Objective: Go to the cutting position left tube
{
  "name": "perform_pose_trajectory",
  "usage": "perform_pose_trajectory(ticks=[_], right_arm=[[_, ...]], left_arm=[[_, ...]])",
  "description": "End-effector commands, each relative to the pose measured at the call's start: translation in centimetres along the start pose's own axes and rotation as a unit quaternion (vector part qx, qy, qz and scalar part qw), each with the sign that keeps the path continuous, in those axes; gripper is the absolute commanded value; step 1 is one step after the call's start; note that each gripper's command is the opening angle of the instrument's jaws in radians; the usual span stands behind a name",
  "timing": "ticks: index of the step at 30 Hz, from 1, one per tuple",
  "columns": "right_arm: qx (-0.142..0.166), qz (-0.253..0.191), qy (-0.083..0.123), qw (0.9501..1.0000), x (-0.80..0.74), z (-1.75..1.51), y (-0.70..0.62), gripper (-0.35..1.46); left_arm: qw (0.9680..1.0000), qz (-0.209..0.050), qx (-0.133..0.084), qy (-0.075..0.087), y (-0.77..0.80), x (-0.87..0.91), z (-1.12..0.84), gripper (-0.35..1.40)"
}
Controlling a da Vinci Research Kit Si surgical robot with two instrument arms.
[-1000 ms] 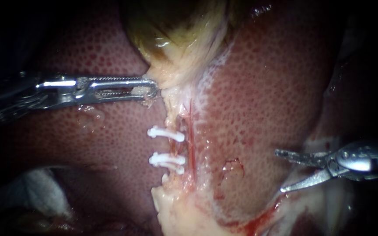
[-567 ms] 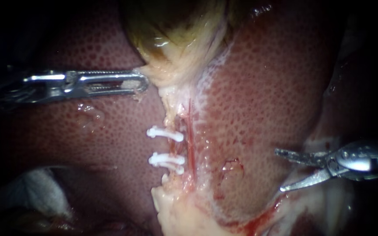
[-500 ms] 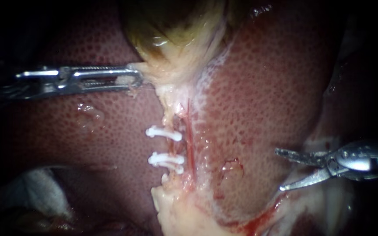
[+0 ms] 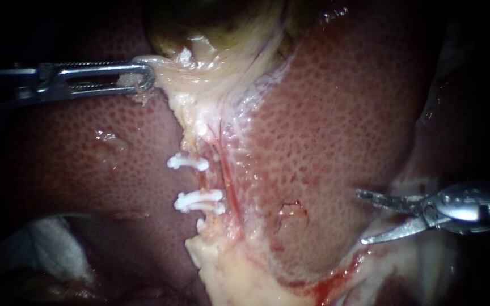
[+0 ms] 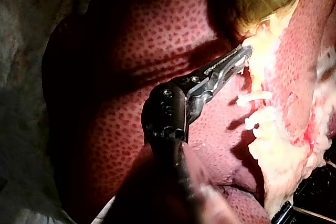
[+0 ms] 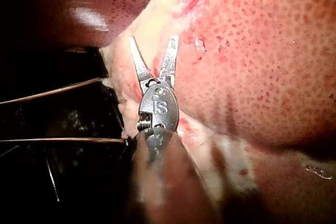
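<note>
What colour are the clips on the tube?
White. The clips show best in the endoscope view, bright against the reddish tissue.

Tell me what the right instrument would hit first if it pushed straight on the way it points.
Most likely the liver: the right instrument points low across its surface toward the clips. If it clears the surface, the thin red tube beside those clips comes next. Depth is hard to judge.

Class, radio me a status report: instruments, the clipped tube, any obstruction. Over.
Left instrument shut on gallbladder tissue. Right instrument open, apart from clipped tube. Only liver between.
</note>
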Motion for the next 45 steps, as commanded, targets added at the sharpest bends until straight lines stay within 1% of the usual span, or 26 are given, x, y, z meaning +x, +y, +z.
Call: perform_pose_trajectory(ticks=[1,5,9,12,13,14,15,19,22,25,27,30,32,36,40,44,45], right_arm=[[0.0,0.005,0.0,1.0,0.0,0.01,0.01,1.41],[-0.002,0.026,-0.002,0.9996,0.02,0.09,0.05,1.41],[-0.006,0.041,-0.011,0.9991,0.07,0.3,0.15,1.4],[-0.007,0.051,-0.03,0.9983,0.09,0.46,0.22,1.36],[-0.007,0.056,-0.039,0.9976,0.08,0.53,0.24,1.35],[-0.008,0.065,-0.049,0.9966,0.07,0.62,0.26,1.33],[-0.006,0.068,-0.055,0.9962,0.05,0.68,0.28,1.31],[0.004,0.088,-0.059,0.9944,-0.02,1.01,0.35,1.31],[0.005,0.1,-0.077,0.992,-0.1,1.31,0.41,1.31],[0.004,0.124,-0.091,0.9882,-0.19,1.6,0.49,1.3],[0.005,0.137,-0.092,0.9863,-0.24,1.78,0.57,1.3],[0.008,0.148,-0.091,0.9848,-0.27,1.98,0.7,1.3],[0.007,0.154,-0.09,0.9839,-0.26,2.06,0.78,1.3],[0.007,0.177,-0.089,0.9801,-0.24,2.21,0.93,1.3],[0.005,0.19,-0.091,0.9776,-0.24,2.32,1.02,1.3],[0.005,0.204,-0.097,0.9742,-0.29,2.39,1.06,1.3],[0.006,0.204,-0.097,0.9742,-0.3,2.41,1.07,1.3]], left_arm=[[1.0,0.001,0.0,0.0,0.0,0.0,0.0,-0.35],[1.0,0.001,0.001,0.0,0.0,-0.01,0.0,-0.35],[1.0,0.001,0.002,0.001,0.02,-0.03,0.01,-0.35],[1.0,0.001,0.003,0.002,0.03,-0.04,0.03,-0.35],[1.0,0.001,0.003,0.002,0.04,-0.05,0.04,-0.35],[1.0,0.001,0.004,0.002,0.04,-0.05,0.05,-0.35],[1.0,0.001,0.004,0.002,0.04,-0.05,0.05,-0.35],[1.0,0.001,0.005,0.003,0.05,-0.06,0.08,-0.35],[1.0,0.001,0.005,0.003,0.06,-0.06,0.08,-0.35],[1.0,0.001,0.006,0.003,0.08,-0.06,0.09,-0.35],[1.0,0.001,0.006,0.004,0.09,-0.07,0.09,-0.35],[1.0,0.002,0.006,0.004,0.09,-0.07,0.09,-0.35],[1.0,0.002,0.005,0.003,0.09,-0.08,0.09,-0.35],[1.0,0.002,0.005,0.003,0.11,-0.08,0.09,-0.35],[1.0,0.001,0.004,0.003,0.12,-0.08,0.09,-0.35],[1.0,0.002,0.005,0.003,0.12,-0.09,0.1,-0.35],[1.0,0.002,0.005,0.003,0.12,-0.09,0.1,-0.35]])
